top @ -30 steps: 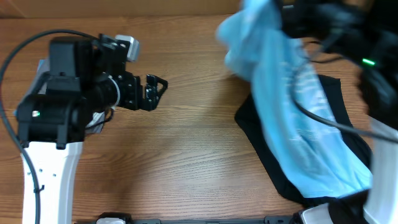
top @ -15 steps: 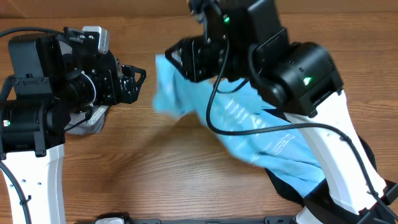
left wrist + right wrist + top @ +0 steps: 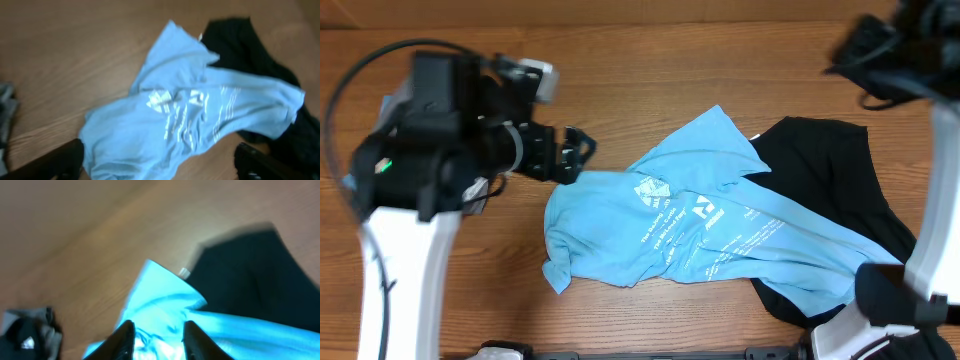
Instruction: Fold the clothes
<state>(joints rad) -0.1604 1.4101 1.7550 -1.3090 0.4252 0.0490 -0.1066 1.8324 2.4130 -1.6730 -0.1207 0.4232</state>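
The light blue T-shirt point(image 3: 690, 228) with white lettering lies crumpled across the middle of the table. Its right part overlaps a black shirt point(image 3: 825, 190). My left gripper point(image 3: 572, 155) hovers just left of the blue shirt, jaws wide open and empty. In the left wrist view the blue shirt point(image 3: 185, 115) fills the space ahead of the left gripper point(image 3: 160, 167). My right gripper point(image 3: 865, 45) is blurred at the far right, away from the shirt. In the right wrist view the right gripper point(image 3: 157, 342) has its jaws apart with nothing between them, and the blue shirt point(image 3: 160, 292) lies well below.
Grey cloth point(image 3: 6, 107) lies at the table's left side, under the left arm's wrist. A dark garment with a white logo point(image 3: 22, 332) lies on top of it. Bare wooden table point(image 3: 650, 80) stretches behind the shirts and in front at the left.
The right gripper carried the blue shirt leftwards, let it go and swung back to the far right. The shirt now lies on the table. The left arm shifted slightly.
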